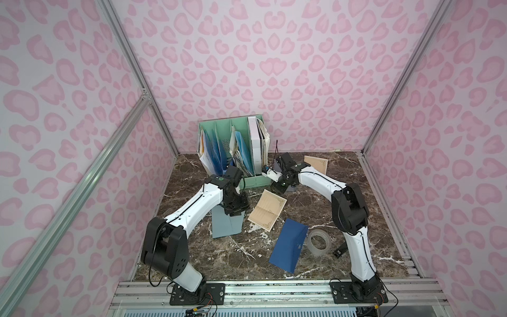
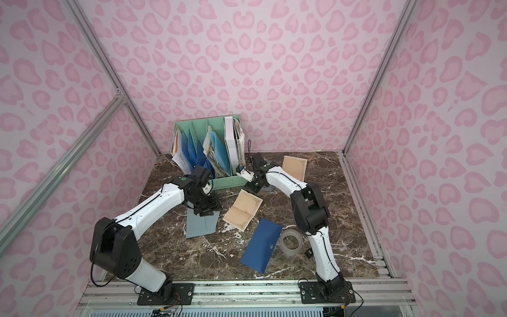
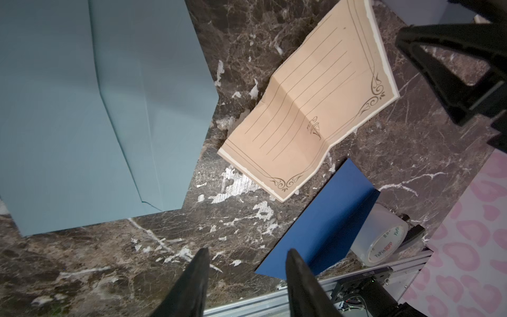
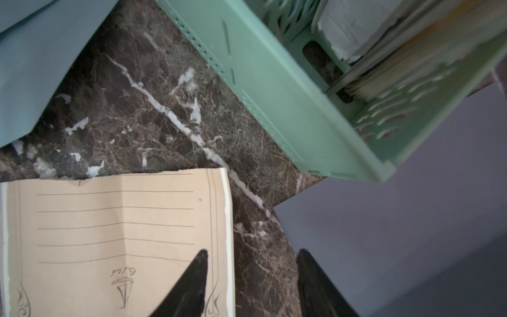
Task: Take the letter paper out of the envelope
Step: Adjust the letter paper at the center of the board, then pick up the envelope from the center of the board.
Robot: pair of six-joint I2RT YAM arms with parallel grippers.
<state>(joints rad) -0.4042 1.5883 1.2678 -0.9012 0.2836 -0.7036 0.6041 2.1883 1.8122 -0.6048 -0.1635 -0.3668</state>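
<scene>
The letter paper (image 1: 267, 210) lies flat and face up near the middle of the counter (image 1: 219, 255), outside any envelope, its lines and ornate corners showing. Its long axis runs from front to back, tilted a little toward the back right corner, with a fold crease across its middle. The light blue envelope (image 1: 226, 225) lies just beside it toward the left edge, apart from it, its long axis also front to back. The left gripper (image 3: 248, 251) is open and holds nothing, hanging over the envelope's back end in both top views. The right gripper (image 4: 253, 251) stands open at the paper's back end, with one finger (image 4: 192, 277) over the paper's margin; I cannot tell whether it touches. The counter is dark brown marble print with white veins and chipped patches, enclosed by walls (image 1: 274, 68) of pink spotted print. A green file rack (image 1: 255, 182) stands at the back edge, a dark blue envelope (image 1: 289, 245) and a tape roll (image 1: 318, 243) lie toward the front right, and a second beige sheet (image 1: 315, 164) lies near the back right. A grey envelope (image 4: 397, 233) is mostly hidden under the right wrist
</scene>
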